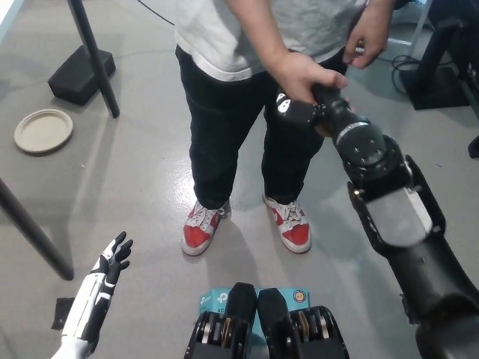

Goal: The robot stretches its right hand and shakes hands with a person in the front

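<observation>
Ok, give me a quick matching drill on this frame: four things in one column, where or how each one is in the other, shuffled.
Things:
1. right hand
2. left hand
3. plate
4. shoes

States:
A. on the floor, far left, under nothing
B. red and white, on the person's feet
C. low at the left, fingers apart, holding nothing
D. clasped by the person's hand

Pairs: 1-D, 2-C, 3-A, 4-B

Black right arm (389, 202), silver screwed joint; white left hand (101, 288).
</observation>
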`<state>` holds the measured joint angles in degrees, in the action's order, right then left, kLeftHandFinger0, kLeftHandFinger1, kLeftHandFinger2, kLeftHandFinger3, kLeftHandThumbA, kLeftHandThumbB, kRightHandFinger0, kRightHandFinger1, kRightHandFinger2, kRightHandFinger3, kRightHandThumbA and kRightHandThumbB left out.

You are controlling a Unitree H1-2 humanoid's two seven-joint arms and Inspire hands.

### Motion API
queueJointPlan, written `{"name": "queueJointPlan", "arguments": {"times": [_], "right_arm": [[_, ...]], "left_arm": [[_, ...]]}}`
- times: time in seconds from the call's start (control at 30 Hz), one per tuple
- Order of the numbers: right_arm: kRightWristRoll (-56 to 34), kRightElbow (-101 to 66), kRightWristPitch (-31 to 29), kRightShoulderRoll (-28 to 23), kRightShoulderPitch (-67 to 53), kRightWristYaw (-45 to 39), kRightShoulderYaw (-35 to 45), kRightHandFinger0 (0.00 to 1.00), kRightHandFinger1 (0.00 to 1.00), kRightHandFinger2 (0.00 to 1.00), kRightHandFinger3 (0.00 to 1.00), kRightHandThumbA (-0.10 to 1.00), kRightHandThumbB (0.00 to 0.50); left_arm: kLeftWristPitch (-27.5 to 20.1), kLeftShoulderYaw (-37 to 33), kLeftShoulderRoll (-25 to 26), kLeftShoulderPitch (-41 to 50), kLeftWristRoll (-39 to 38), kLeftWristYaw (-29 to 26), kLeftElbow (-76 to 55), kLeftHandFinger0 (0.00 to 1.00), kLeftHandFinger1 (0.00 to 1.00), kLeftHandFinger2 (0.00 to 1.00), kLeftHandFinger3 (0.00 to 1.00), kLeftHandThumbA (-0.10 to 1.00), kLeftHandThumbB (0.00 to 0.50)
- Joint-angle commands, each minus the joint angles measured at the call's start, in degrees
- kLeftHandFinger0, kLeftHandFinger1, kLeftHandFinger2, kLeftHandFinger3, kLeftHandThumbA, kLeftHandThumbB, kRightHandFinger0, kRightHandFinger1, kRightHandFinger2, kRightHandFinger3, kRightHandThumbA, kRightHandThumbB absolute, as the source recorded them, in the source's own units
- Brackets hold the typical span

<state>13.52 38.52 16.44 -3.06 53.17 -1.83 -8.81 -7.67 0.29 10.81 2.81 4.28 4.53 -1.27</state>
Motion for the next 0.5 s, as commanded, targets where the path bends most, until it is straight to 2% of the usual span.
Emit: {"name": "queueJointPlan", "arguments": {"times": [0.0, 0.03, 0.1, 0.2, 0.23, 0.27, 0.3, 0.4, 0.43, 0.47], "right_arm": [[0.30, 4.87, -8.36, 0.89, 4.69, 2.86, -0.16, 1.00, 1.00, 1.00, 1.00, -0.10, 0.000], [0.15, 3.12, -7.99, 0.84, 4.14, 2.49, -0.06, 1.00, 1.00, 1.00, 1.00, -0.10, 0.000], [0.35, -0.43, -7.27, 0.58, 3.14, 1.89, -0.18, 1.00, 1.00, 1.00, 1.00, -0.09, 0.000], [0.31, -13.91, -4.41, 0.08, 0.10, 0.58, 0.20, 1.00, 1.00, 1.00, 1.00, -0.09, 0.000], [0.29, -20.99, -1.26, 0.13, -1.01, 0.12, 0.65, 0.85, 1.00, 1.00, 1.00, -0.08, 0.000], [0.16, -24.66, -0.47, 0.05, -1.50, -0.30, 0.79, 0.98, 1.00, 1.00, 1.00, -0.07, 0.000], [-0.09, -32.39, 0.51, -0.37, -2.45, -1.35, 0.89, 1.00, 1.00, 1.00, 1.00, -0.07, 0.000], [-0.64, -44.66, 4.32, -0.28, -3.34, -2.52, 1.52, 1.00, 1.00, 1.00, 1.00, -0.06, 0.000], [0.52, -52.04, 6.38, -1.23, -3.49, -3.64, 1.04, 0.92, 1.00, 1.00, 1.00, -0.02, 0.000], [0.49, -55.85, 7.75, -1.41, -3.39, -4.13, 1.14, 1.00, 1.00, 1.00, 1.00, 0.02, 0.000]], "left_arm": [[-0.37, 0.04, 0.68, -1.43, 0.33, 0.22, -2.19, 1.00, 1.00, 1.00, 1.00, 1.00, 0.155], [-0.30, 0.05, 0.72, -1.42, 0.69, 0.07, -2.25, 1.00, 1.00, 1.00, 1.00, 1.00, 0.172], [-0.27, 0.08, 0.70, -1.44, 0.82, -0.02, -2.27, 1.00, 1.00, 1.00, 1.00, 1.00, 0.176], [-0.57, 0.17, 1.04, -1.57, -0.15, 0.64, -2.25, 1.00, 1.00, 1.00, 1.00, 1.00, 0.161], [-0.62, 0.23, 0.93, -1.64, 0.16, 0.37, -2.18, 1.00, 1.00, 1.00, 1.00, 1.00, 0.149], [-0.63, 0.23, 0.96, -1.74, 0.13, 0.41, -2.12, 1.00, 1.00, 1.00, 1.00, 1.00, 0.149], [-0.53, 0.24, 0.97, -1.79, -0.12, 0.54, -2.18, 1.00, 1.00, 1.00, 1.00, 1.00, 0.143], [-0.23, 0.38, 0.91, -1.64, -0.22, 0.44, -2.48, 1.00, 1.00, 1.00, 1.00, 1.00, 0.134], [-0.21, 0.39, 0.97, -1.62, -0.11, 0.42, -2.50, 1.00, 1.00, 1.00, 1.00, 1.00, 0.145], [-0.17, 0.37, 1.04, -1.69, -0.06, 0.46, -2.50, 1.00, 1.00, 1.00, 1.00, 1.00, 0.152]]}}
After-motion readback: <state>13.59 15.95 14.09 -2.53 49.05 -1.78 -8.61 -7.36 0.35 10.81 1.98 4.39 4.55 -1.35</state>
